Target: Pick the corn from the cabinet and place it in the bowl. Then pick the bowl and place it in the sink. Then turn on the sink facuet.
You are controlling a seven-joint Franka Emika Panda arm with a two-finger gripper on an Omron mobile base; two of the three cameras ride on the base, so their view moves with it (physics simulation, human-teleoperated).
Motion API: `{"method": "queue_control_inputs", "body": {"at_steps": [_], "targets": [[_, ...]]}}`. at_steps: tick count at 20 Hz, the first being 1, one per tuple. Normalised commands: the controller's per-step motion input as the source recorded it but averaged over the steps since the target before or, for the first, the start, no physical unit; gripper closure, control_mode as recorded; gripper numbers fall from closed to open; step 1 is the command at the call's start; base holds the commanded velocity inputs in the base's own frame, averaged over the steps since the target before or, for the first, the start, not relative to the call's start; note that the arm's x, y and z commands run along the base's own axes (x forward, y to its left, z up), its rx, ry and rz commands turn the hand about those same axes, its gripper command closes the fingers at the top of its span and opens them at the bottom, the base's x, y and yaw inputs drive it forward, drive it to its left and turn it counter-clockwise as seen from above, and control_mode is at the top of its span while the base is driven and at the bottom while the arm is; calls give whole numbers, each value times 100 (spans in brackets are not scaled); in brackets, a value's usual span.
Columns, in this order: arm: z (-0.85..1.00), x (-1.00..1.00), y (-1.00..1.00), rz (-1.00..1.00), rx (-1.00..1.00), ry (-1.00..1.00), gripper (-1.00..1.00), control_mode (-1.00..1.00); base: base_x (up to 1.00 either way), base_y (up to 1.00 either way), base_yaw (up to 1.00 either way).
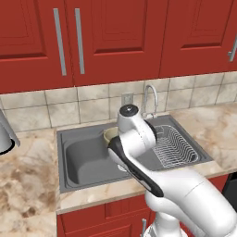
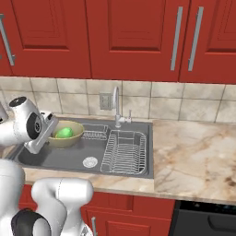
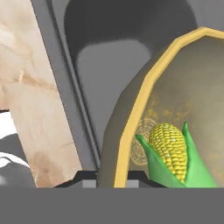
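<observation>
Clenched end effector (image 2: 51, 131) on rim of bowl (image 2: 76, 138), bowl held over left part of sink (image 2: 133, 168). Inside bowl: corn (image 2: 64, 132) (green husk, yellow kernels in hand view). Beyond, wire rack (image 2: 123, 152) in right part of sink. Farther back, faucet (image 2: 116, 105) against tiled wall, under closed red cabinet (image 2: 133, 39).

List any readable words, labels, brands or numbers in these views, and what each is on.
None can be read. The bowl has a faint round stamp inside, beside the corn: too blurred to read. The cabinet, sink and wall outlet carry no text.
</observation>
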Motion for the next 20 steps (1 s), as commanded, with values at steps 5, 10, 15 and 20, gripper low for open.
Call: {"method": "queue_control_inputs", "body": {"at_steps": [5, 10, 15, 20], "targets": [[-64, 60, 0, -41, 11, 2, 100, -100, 0, 0, 0], [-60, 54, 0, -33, 8, 1, 100, -100, 0, 0, 0], [-42, 42, 1, -28, 4, 0, 100, -100, 0, 0, 0], [-26, 33, 8, -25, 1, 0, 100, -100, 0, 0, 0]]}}
